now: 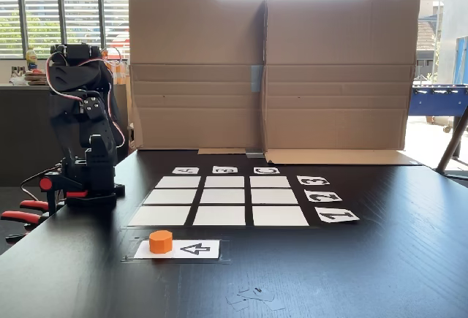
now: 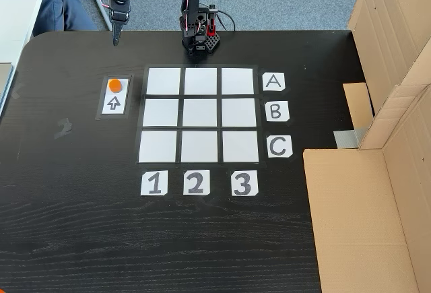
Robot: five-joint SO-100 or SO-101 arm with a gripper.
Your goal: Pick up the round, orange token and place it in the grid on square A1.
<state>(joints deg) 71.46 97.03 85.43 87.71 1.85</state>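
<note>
The orange token (image 1: 161, 242) (image 2: 116, 85) sits on one end of a white card with a black arrow (image 1: 196, 249) (image 2: 114, 102), just outside the grid. The grid (image 1: 224, 197) (image 2: 199, 114) has nine white cells, all bare. Square A1 (image 1: 159, 216) (image 2: 163, 81) is the corner cell nearest the token. In a fixed view from above, my gripper (image 2: 115, 39) hangs point-down over the table's back edge. It stays beyond the token and well apart from it. Its fingers are apart with nothing between them.
The black arm is folded over its base (image 1: 82, 188) (image 2: 199, 37), which is clamped at the table edge. Letter cards (image 2: 273, 81) and number cards (image 2: 153, 183) border the grid. A cardboard screen (image 1: 267, 73) (image 2: 384, 138) stands along the far side of the table.
</note>
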